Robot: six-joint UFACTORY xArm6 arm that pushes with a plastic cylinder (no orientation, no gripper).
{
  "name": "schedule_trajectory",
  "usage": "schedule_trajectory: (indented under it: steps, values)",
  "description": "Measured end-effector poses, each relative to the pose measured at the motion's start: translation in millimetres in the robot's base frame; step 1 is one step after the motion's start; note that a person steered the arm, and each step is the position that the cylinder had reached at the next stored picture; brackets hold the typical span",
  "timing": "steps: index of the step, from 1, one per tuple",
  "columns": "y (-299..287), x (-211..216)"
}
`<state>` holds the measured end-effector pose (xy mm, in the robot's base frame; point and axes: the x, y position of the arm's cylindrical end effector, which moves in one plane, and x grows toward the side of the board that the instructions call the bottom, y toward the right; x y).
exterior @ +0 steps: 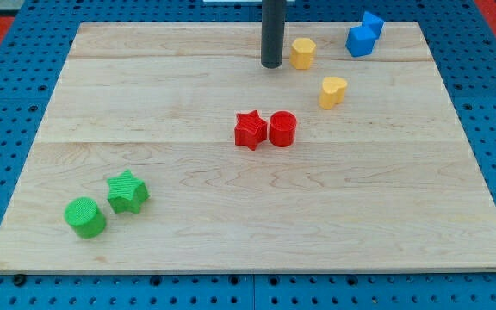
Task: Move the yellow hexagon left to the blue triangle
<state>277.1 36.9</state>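
The yellow hexagon [302,52] sits near the view's top, right of centre. My tip [271,64] rests on the board just left of it, a small gap apart. Two blue blocks stand at the top right, touching each other: a blue cube-like block [360,40] and a smaller blue block [373,23] behind it; which one is the triangle I cannot tell. The blue blocks are to the right of the yellow hexagon.
A yellow heart-like block [333,90] lies below and right of the hexagon. A red star [250,130] and a red cylinder [282,128] touch at the board's centre. A green star [127,191] and a green cylinder [85,216] sit at the bottom left. The wooden board [248,215] lies on a blue pegboard.
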Motion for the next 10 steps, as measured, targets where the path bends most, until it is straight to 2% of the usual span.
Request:
schedule_trajectory:
  steps: [1,2,3,4,5,7,8,10]
  values:
    - [19,-26]
    - [27,-34]
    - [-1,-18]
    - [-3,10]
    - [22,13]
    - [66,-1]
    - [66,3]
    - [68,-28]
